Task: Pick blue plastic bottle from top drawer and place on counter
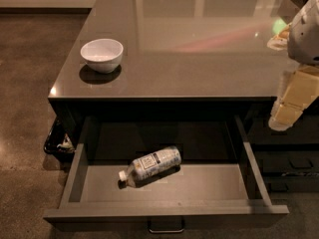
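The blue plastic bottle [150, 165] lies on its side in the open top drawer [164, 210], white cap pointing to the lower left. The drawer is pulled out under the counter [199, 49], with its metal bar handle at the front. My gripper [288, 108] hangs at the right edge of the view, over the counter's right front corner. It is well to the right of the bottle and above it, and it holds nothing that I can see.
A white bowl [101, 54] stands on the counter's left front part. Narrower dark drawers [286, 156] sit to the right of the open drawer. A dark object [57, 141] lies on the floor by the cabinet's left side.
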